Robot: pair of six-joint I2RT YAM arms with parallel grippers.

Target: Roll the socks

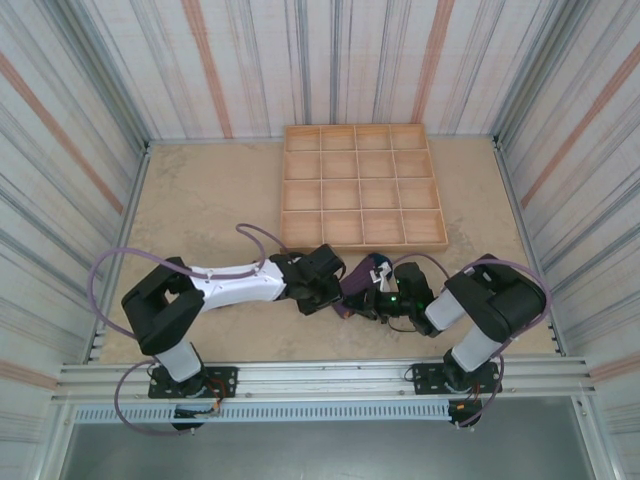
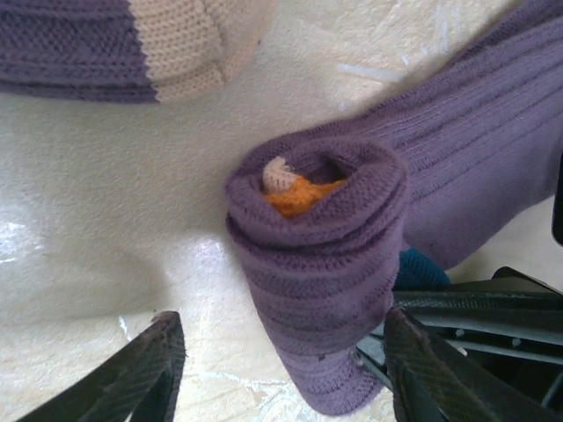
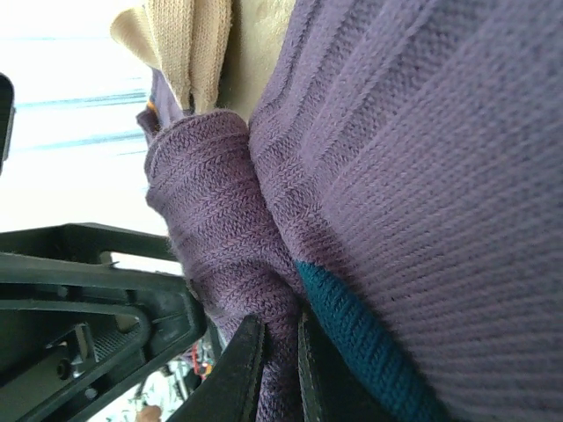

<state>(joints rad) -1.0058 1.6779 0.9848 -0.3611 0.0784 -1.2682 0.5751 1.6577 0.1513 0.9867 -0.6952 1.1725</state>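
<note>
The socks (image 1: 358, 285) lie between my two grippers at the table's near middle. In the left wrist view one end is wound into a purple roll (image 2: 317, 264) with orange and peach knit showing in its open end. The unrolled purple length (image 2: 493, 149) runs off to the upper right, and a teal patch (image 2: 420, 271) shows beside it. My left gripper (image 2: 281, 325) is open, straddling the roll, with its left finger (image 2: 132, 378) clear of the knit. My right gripper (image 3: 280, 321) is shut on a fold of purple sock (image 3: 220, 229) next to the teal heel (image 3: 361, 334).
A wooden tray (image 1: 363, 190) with several square compartments stands at the back, just beyond the grippers. Striped walls close in the table on three sides. A purple stretch with a peach end (image 2: 176, 35) lies at the top left of the left wrist view.
</note>
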